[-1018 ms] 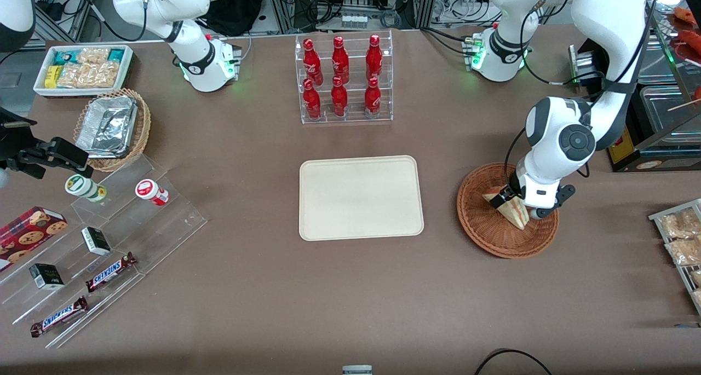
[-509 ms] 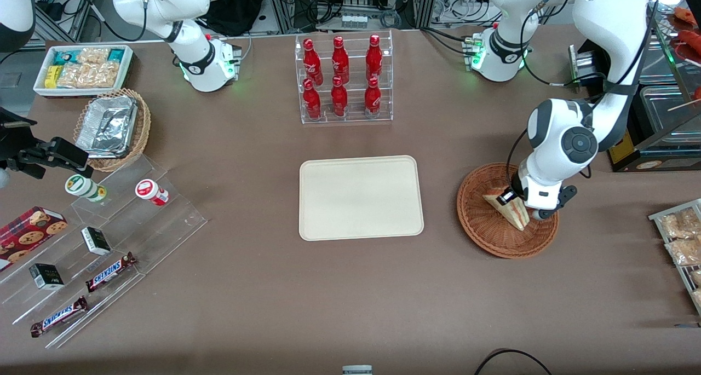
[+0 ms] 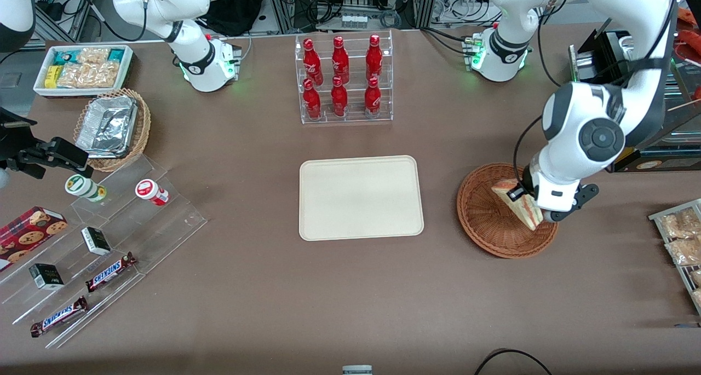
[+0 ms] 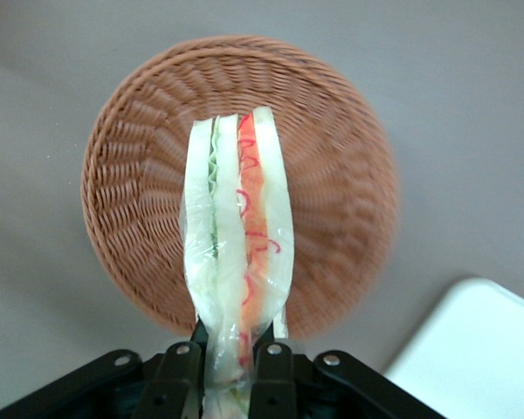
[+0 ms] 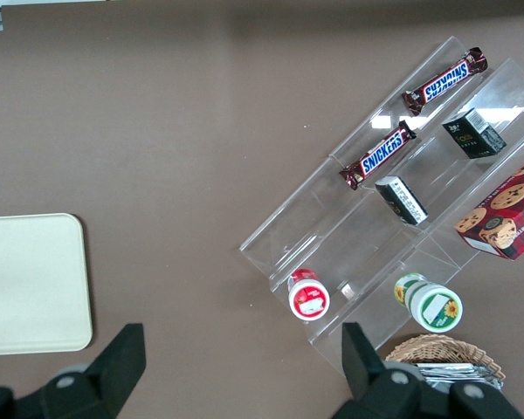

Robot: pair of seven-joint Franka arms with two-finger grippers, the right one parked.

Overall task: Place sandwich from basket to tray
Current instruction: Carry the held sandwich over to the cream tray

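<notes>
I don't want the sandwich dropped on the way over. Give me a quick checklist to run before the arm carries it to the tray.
1. Gripper shut on the sandwich: ok, pinched at one end.
2. Sandwich lifted off the basket: ok; in the left wrist view it hangs above the weave.
3. Sandwich above the basket's rim: cannot tell.
4. Tray bare: ok.
5. Table between basket and tray free of things: ok.
6. Wrapper whole: cannot tell.

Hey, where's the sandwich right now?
The sandwich is pinched between the gripper's fingers, lifted above the basket toward the working arm's end of the table, not yet over the tray.
</notes>
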